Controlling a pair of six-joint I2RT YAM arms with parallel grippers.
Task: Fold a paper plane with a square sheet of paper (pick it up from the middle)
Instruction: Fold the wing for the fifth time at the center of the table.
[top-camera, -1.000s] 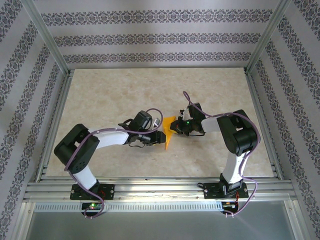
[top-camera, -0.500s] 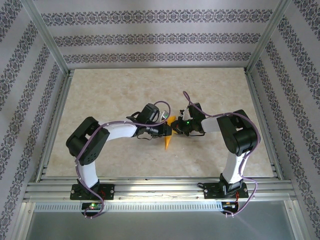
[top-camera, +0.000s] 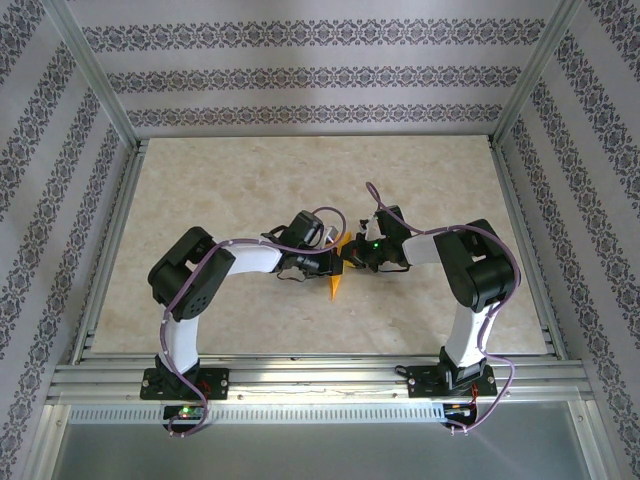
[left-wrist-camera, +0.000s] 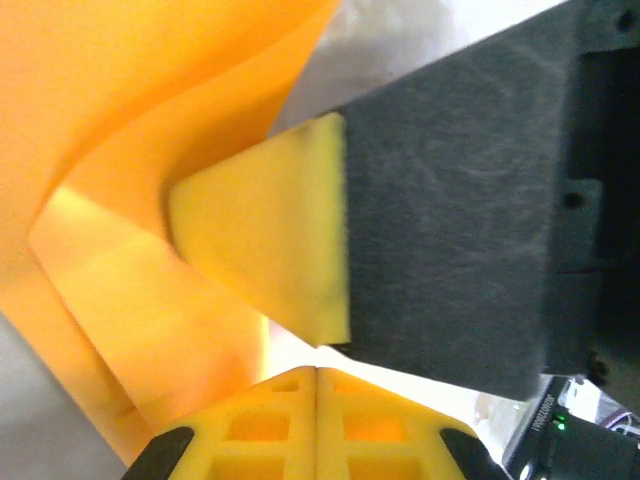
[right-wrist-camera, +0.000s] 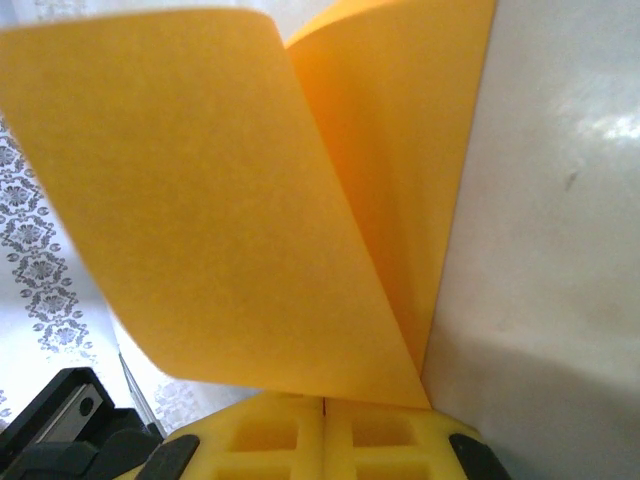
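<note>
The orange-yellow sheet of paper (top-camera: 337, 283) is folded and held up off the table, with a slim point hanging toward the near edge. My right gripper (top-camera: 349, 257) is shut on it; in the right wrist view the paper (right-wrist-camera: 200, 200) rises in two curved flaps straight out of the shut gripper (right-wrist-camera: 325, 400). My left gripper (top-camera: 336, 263) meets it from the left, nose to nose. In the left wrist view that gripper (left-wrist-camera: 318, 372) is shut, with no paper seen in its seam. The paper (left-wrist-camera: 120, 150) lies left of it, and the right gripper's fingertip (left-wrist-camera: 270, 230) is just ahead.
The marble-patterned table (top-camera: 200, 180) is bare around the two arms. Aluminium rails frame it, and patterned walls stand on three sides. Both arm bases sit at the near edge.
My left arm has swung right until its gripper reached the paper and the right gripper, and its jaws have closed. The right arm and the paper have stayed put.
</note>
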